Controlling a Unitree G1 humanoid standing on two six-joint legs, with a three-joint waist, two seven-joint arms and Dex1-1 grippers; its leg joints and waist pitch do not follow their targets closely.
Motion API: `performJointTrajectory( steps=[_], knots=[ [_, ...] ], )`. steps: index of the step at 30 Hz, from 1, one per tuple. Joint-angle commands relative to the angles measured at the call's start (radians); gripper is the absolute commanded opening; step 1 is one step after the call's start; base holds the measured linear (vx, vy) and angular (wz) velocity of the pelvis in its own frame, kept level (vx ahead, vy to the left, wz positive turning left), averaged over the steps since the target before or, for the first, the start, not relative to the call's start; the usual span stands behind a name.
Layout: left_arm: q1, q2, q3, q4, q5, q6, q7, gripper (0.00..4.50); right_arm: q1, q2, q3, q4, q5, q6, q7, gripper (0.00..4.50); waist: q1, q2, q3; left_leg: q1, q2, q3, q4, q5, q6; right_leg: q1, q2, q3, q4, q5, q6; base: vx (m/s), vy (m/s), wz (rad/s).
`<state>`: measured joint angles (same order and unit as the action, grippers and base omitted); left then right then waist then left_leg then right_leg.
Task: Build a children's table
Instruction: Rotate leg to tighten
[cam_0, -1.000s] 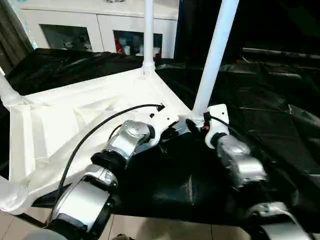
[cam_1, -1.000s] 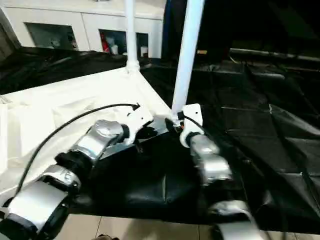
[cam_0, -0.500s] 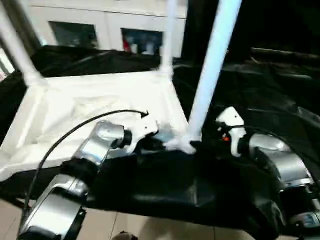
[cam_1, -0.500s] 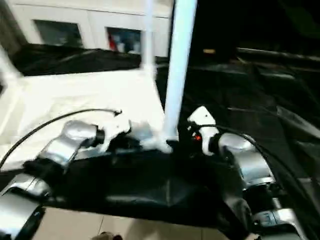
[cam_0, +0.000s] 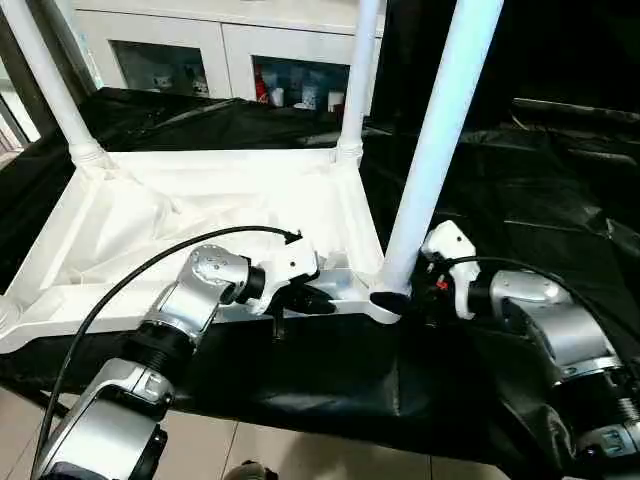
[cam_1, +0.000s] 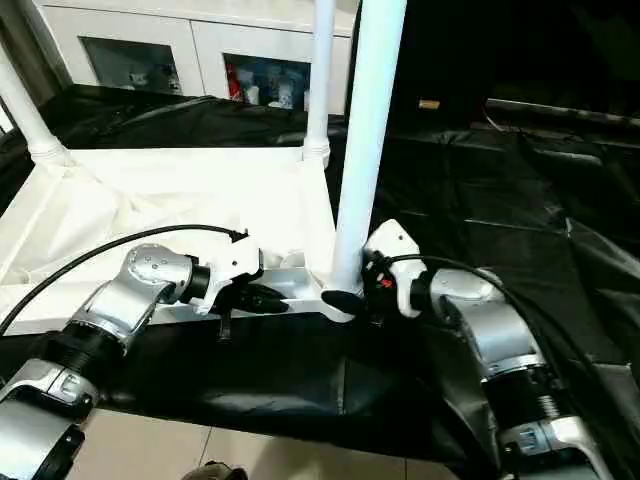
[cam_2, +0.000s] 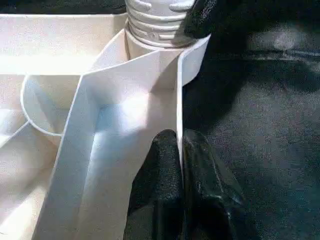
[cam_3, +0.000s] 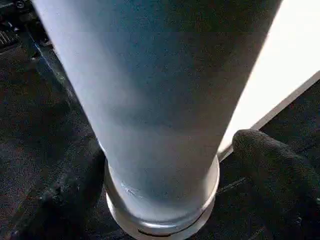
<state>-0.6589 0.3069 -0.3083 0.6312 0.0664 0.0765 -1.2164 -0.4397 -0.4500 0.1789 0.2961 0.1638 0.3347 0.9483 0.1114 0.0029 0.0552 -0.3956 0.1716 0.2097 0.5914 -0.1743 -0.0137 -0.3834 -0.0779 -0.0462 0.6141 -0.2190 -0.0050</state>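
The children's table lies upside down on black sheeting, its white ribbed tabletop (cam_0: 200, 200) facing up. Three white legs stand in corner sockets: the near right leg (cam_0: 440, 130), the far right leg (cam_0: 358, 80) and the far left leg (cam_0: 50, 90). My left gripper (cam_0: 318, 303) is shut on the tabletop's thin near rim (cam_2: 178, 90), just beside the near right socket. My right gripper (cam_0: 403, 296) is open around the base of the near right leg (cam_3: 160, 100). One black finger (cam_3: 272, 165) stands slightly off the leg on one side, the other on the opposite side.
Black sheeting (cam_0: 540, 180) covers the work surface, wrinkled to the right. A white cabinet with glass doors (cam_0: 200, 50) stands behind. Tiled floor (cam_0: 300, 455) shows below the near edge. A black cable (cam_0: 140, 280) arcs over my left forearm.
The camera has swung, so the whole picture shifted. Half a second ago my right gripper stood just right of the near leg's base; now it is around it. The left gripper keeps its hold.
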Motion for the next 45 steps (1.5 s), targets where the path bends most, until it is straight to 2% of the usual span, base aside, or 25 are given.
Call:
performJointTrajectory(
  steps=[1, 10, 14, 17, 20, 22, 23, 24, 25, 26, 29, 30, 35, 36, 37, 39, 41, 42, 43, 45],
  knots=[
    [0.002, -0.019, 0.003, -0.053, -0.051, -0.007, -0.035, 0.00, -0.003, -0.005, 0.009, 0.018, -0.013, -0.013, 0.004, 3.74, -0.004, -0.012, -0.069, 0.034, 0.071, -0.032, -0.061, -0.108, 0.060, 0.035, -0.082, 0.042, -0.056, -0.007, -0.256, 0.000, 0.000, 0.00],
    [0.004, -0.018, 0.003, -0.057, -0.050, 0.002, -0.032, 0.00, -0.004, -0.001, 0.010, 0.029, -0.017, -0.016, 0.005, 2.96, -0.005, -0.014, -0.070, 0.032, 0.070, -0.031, -0.059, -0.097, 0.070, 0.036, -0.082, 0.042, -0.053, 0.001, -0.258, 0.000, 0.000, 0.00],
    [0.004, -0.020, 0.005, -0.055, -0.049, 0.007, -0.028, 0.00, 0.006, 0.011, 0.004, 0.039, -0.012, -0.009, -0.010, 2.80, -0.006, -0.014, -0.072, 0.032, 0.069, -0.031, -0.057, -0.090, 0.072, 0.037, -0.081, 0.041, -0.051, 0.010, -0.262, 0.000, 0.000, 0.00],
    [0.001, -0.028, 0.010, -0.042, -0.040, 0.019, 0.002, 0.00, 0.016, 0.044, -0.026, 0.067, -0.003, 0.002, -0.064, 2.75, -0.007, -0.014, -0.071, 0.031, 0.069, -0.031, -0.057, -0.091, 0.074, 0.036, -0.081, 0.041, -0.052, 0.010, -0.264, 0.000, 0.000, 0.00],
    [-0.021, -0.059, 0.021, 0.012, -0.010, 0.038, 0.101, 0.00, 0.017, 0.117, -0.086, 0.127, -0.008, 0.007, -0.233, 2.74, -0.020, -0.011, -0.068, 0.034, 0.067, -0.033, -0.062, -0.126, 0.044, 0.030, -0.082, 0.042, -0.060, -0.047, -0.263, 0.000, 0.000, 0.00],
    [-0.030, -0.072, 0.024, 0.033, 0.000, 0.044, 0.139, 0.00, 0.017, 0.143, -0.105, 0.143, -0.008, 0.011, -0.289, 2.73, -0.024, -0.013, -0.068, 0.034, 0.067, -0.035, -0.064, -0.143, 0.028, 0.035, -0.083, 0.041, -0.061, -0.072, -0.257, 0.000, 0.000, 0.00],
    [-0.058, -0.116, 0.033, 0.091, 0.026, 0.054, 0.253, 0.00, 0.019, 0.210, -0.144, 0.168, -0.019, 0.023, -0.440, 2.73, -0.028, -0.010, -0.066, 0.035, 0.067, -0.035, -0.065, -0.162, 0.020, 0.032, -0.082, 0.043, -0.065, -0.090, -0.254, 0.000, 0.000, 0.00],
    [-0.074, -0.141, 0.039, 0.122, 0.038, 0.059, 0.317, 0.00, 0.018, 0.240, -0.155, 0.180, -0.033, 0.024, -0.517, 2.73, -0.032, -0.008, -0.063, 0.038, 0.066, -0.035, -0.069, -0.185, 0.000, 0.026, -0.081, 0.045, -0.070, -0.126, -0.245, 0.000, 0.000, 0.00],
    [-0.101, -0.185, 0.049, 0.170, 0.050, 0.073, 0.413, 0.00, 0.015, 0.295, -0.173, 0.200, -0.047, 0.026, -0.631, 2.72, -0.034, -0.011, -0.063, 0.043, 0.065, -0.037, -0.073, -0.213, -0.021, 0.026, -0.082, 0.045, -0.076, -0.169, -0.235, 0.000, 0.000, 0.00],
    [-0.106, -0.194, 0.051, 0.179, 0.052, 0.075, 0.431, 0.00, 0.014, 0.309, -0.176, 0.205, -0.050, 0.026, -0.657, 2.72, -0.032, -0.011, -0.063, 0.046, 0.065, -0.038, -0.074, -0.234, -0.035, 0.026, -0.084, 0.046, -0.080, -0.200, -0.224, 0.000, 0.000, 0.00],
    [-0.134, -0.245, 0.051, 0.216, 0.054, 0.093, 0.492, 0.00, -0.010, 0.377, -0.181, 0.243, -0.074, 0.015, -0.772, 2.72, -0.035, -0.007, -0.059, 0.048, 0.064, -0.039, -0.078, -0.267, -0.043, 0.025, -0.084, 0.048, -0.088, -0.234, -0.202, 0.000, 0.000, 0.00],
    [-0.138, -0.252, 0.050, 0.221, 0.055, 0.093, 0.497, 0.00, -0.017, 0.389, -0.182, 0.253, -0.076, 0.010, -0.787, 2.72, -0.034, -0.005, -0.061, 0.050, 0.064, -0.041, -0.078, -0.276, -0.045, 0.024, -0.086, 0.048, -0.090, -0.244, -0.193, 0.000, 0.000, 0.00],
    [-0.148, -0.253, 0.031, 0.227, 0.068, 0.060, 0.469, 0.00, -0.051, 0.413, -0.171, 0.290, -0.093, -0.029, -0.811, 2.72, -0.036, -0.005, -0.062, 0.044, 0.064, -0.040, -0.080, -0.255, -0.035, 0.028, -0.083, 0.048, -0.086, -0.191, -0.186, 0.000, 0.000, 0.00],
    [-0.148, -0.251, 0.029, 0.227, 0.069, 0.055, 0.465, 0.00, -0.054, 0.414, -0.173, 0.293, -0.089, -0.037, -0.808, 3.28, -0.035, -0.005, -0.063, 0.044, 0.064, -0.040, -0.080, -0.253, -0.032, 0.029, -0.084, 0.048, -0.086, -0.182, -0.187, 0.000, 0.000, 0.00],
    [-0.153, -0.248, 0.027, 0.241, 0.075, 0.039, 0.462, 0.00, -0.060, 0.414, -0.179, 0.292, -0.089, -0.055, -0.801, 3.42, -0.036, -0.005, -0.062, 0.043, 0.063, -0.040, -0.080, -0.252, -0.028, 0.029, -0.083, 0.048, -0.086, -0.178, -0.187, 0.000, 0.000, 0.00],
    [-0.155, -0.236, 0.021, 0.252, 0.083, 0.017, 0.450, 0.00, -0.065, 0.402, -0.179, 0.283, -0.085, -0.077, -0.770, 3.42, -0.037, -0.005, -0.062, 0.044, 0.064, -0.041, -0.081, -0.259, -0.027, 0.029, -0.083, 0.048, -0.087, -0.188, -0.188, 0.000, 0.000, 0.00],
    [-0.150, -0.218, 0.015, 0.252, 0.085, -0.004, 0.429, 0.00, -0.066, 0.367, -0.163, 0.266, -0.089, -0.092, -0.716, 3.77, -0.036, -0.005, -0.062, 0.042, 0.065, -0.040, -0.081, -0.255, -0.024, 0.030, -0.084, 0.048, -0.086, -0.181, -0.192, 0.000, 0.000, 0.00],
    [-0.146, -0.209, 0.015, 0.248, 0.082, -0.010, 0.414, 0.00, -0.064, 0.349, -0.156, 0.253, -0.083, -0.093, -0.675, 3.77, -0.034, -0.011, -0.063, 0.039, 0.064, -0.039, -0.079, -0.241, -0.017, 0.034, -0.083, 0.048, -0.083, -0.168, -0.193, 0.000, 0.000, 0.00],
    [-0.143, -0.201, 0.015, 0.245, 0.080, -0.013, 0.401, 0.00, -0.062, 0.336, -0.155, 0.242, -0.077, -0.092, -0.643, 3.87, -0.034, -0.009, -0.063, 0.038, 0.065, -0.039, -0.078, -0.229, -0.008, 0.034, -0.085, 0.048, -0.082, -0.151, -0.196, 0.000, 0.000, 0.00],
    [-0.133, -0.180, 0.010, 0.235, 0.079, -0.046, 0.366, 0.00, -0.056, 0.290, -0.139, 0.211, -0.077, -0.084, -0.570, 3.94, -0.031, -0.011, -0.065, 0.038, 0.064, -0.037, -0.074, -0.206, 0.007, 0.036, -0.083, 0.048, -0.080, -0.122, -0.201, 0.000, 0.000, 0.00]
  ],
)
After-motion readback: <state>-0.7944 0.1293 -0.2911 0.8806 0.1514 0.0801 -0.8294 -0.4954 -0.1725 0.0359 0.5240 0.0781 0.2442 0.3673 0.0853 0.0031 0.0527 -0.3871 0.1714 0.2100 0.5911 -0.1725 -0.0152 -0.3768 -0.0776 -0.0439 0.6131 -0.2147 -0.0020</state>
